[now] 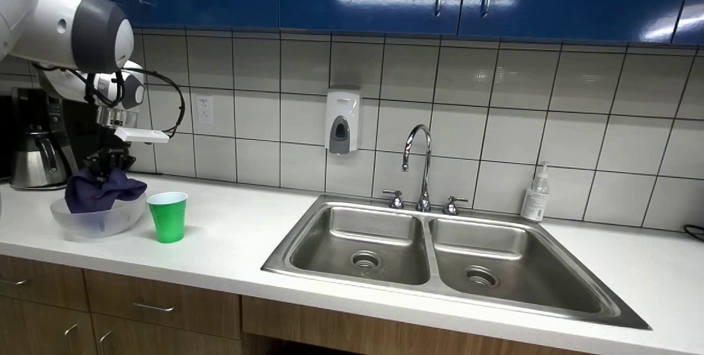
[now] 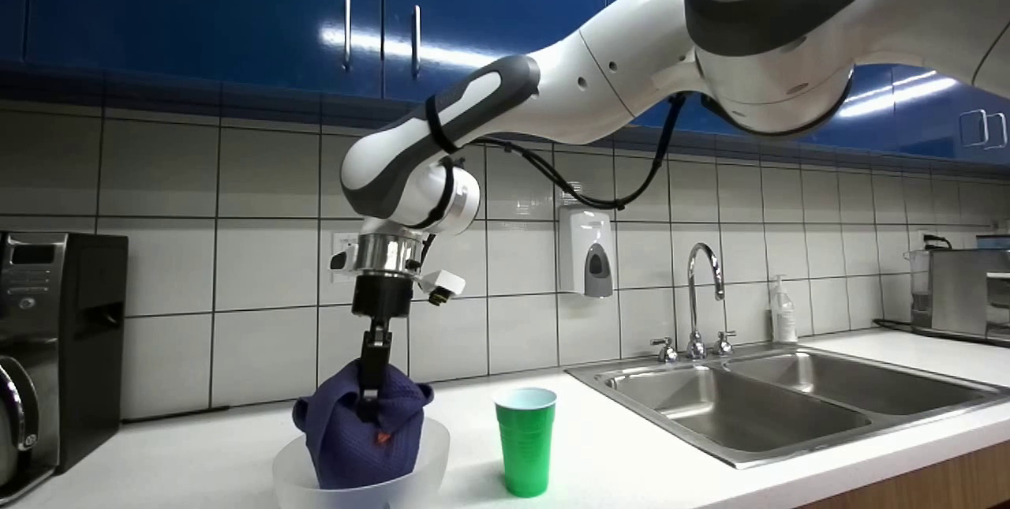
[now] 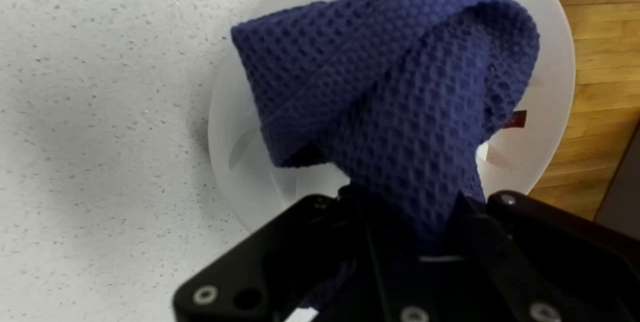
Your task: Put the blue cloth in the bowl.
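Observation:
The blue cloth, dark purple-blue with a waffle weave, is bunched in and above the bowl; it shows in both exterior views and the wrist view. The translucent white bowl stands on the counter under the cloth, in both exterior views and the wrist view. My gripper points down over the bowl; in an exterior view its fingers are sunk into the cloth. In the wrist view the black fingers pinch a bunched part of the cloth. The fingertips are partly hidden.
A green cup stands close beside the bowl. A coffee machine is on the other side. A double sink, faucet and soap dispenser are farther along. The counter's front edge is near the bowl.

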Controlling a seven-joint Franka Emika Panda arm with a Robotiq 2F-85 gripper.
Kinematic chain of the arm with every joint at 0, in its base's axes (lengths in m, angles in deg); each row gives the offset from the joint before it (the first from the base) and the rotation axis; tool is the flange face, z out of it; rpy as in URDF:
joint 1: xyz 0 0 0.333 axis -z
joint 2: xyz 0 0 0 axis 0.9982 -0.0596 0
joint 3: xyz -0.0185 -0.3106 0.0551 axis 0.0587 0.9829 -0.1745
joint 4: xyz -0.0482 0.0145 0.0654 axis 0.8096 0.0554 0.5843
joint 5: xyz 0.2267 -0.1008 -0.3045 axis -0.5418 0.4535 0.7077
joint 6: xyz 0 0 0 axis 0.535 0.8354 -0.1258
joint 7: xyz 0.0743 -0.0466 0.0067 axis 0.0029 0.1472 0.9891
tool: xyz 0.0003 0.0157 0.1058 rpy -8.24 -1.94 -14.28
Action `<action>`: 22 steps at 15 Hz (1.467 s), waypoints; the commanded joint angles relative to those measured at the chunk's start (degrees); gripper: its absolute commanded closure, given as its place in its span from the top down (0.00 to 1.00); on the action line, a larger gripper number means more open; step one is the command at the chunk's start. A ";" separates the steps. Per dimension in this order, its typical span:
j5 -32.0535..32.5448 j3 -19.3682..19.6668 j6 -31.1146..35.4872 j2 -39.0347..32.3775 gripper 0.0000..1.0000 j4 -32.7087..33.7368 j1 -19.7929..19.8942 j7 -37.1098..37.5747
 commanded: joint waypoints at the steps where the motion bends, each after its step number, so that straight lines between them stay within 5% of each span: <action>1: 0.99 0.09 -0.75 -0.59 0.04 0.79 -0.11 -1.98; 6: 1.12 0.15 0.24 0.25 0.04 -1.04 -0.04 -3.29; 8: 1.54 0.44 0.09 0.45 0.40 -1.29 -0.23 -3.13; 16: 3.09 0.49 3.73 1.80 0.98 -4.03 0.13 -2.80; 22: 7.16 2.02 6.87 5.37 1.00 -9.10 -0.27 -0.30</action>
